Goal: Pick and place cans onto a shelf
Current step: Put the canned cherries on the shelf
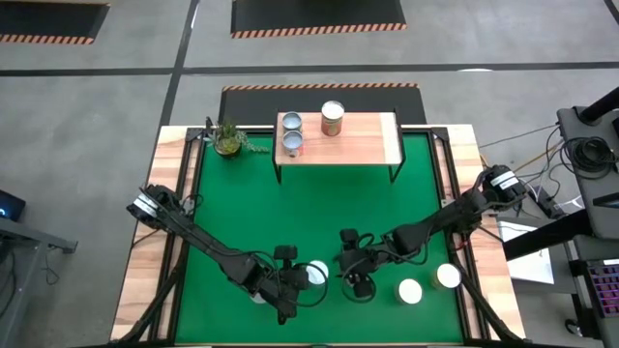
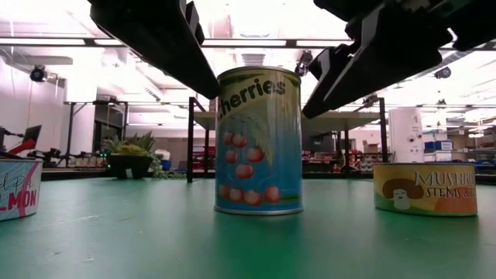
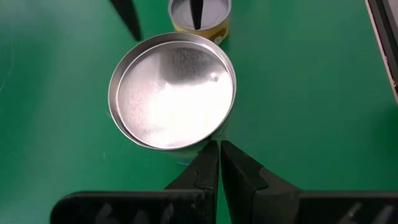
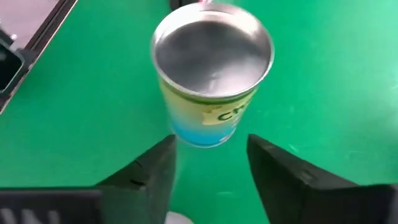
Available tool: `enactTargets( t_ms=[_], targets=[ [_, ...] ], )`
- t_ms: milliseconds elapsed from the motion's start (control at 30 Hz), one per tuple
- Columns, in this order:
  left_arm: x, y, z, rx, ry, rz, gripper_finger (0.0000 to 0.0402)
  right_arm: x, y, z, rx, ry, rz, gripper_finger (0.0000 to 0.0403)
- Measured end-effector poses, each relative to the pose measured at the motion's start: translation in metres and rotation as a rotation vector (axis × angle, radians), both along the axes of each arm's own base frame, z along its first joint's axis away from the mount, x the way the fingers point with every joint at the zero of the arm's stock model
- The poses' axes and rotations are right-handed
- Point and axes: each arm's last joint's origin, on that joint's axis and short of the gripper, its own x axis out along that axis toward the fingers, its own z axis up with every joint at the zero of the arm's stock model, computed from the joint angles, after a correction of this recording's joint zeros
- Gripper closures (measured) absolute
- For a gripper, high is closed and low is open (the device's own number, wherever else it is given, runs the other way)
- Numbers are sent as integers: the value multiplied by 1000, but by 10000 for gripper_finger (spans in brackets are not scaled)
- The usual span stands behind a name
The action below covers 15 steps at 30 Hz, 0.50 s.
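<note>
I count three cans point(image 1: 291, 123) on the shelf point(image 1: 363, 140), four on my worktop point(image 1: 242, 203); right pincer point(image 4: 211, 163) half open at six o'clock beside the cherries can point(image 4: 211, 74), left pincer point(image 3: 219, 163) closed, empty.

A small potted plant point(image 1: 229, 139) stands at the green table's point(image 1: 242, 213) far left corner.

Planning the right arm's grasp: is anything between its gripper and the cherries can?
Nothing visible does. The right gripper is open, and the cherries can stands upright on the green table just beyond its fingers, the gap clear.
</note>
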Motion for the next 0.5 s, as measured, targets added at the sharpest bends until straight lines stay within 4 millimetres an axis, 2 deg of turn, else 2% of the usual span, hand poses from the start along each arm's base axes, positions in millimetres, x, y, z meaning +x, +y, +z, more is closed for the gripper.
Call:
enactTargets(
  t_ms=[267,500],
  targets=[
    [1,0,0,-7,-7,3,402,12,5,-15,0,-47,-5,98],
    [1,-1,1,-16,-13,5,402,23,11,-33,30,-87,23,53]
  ],
)
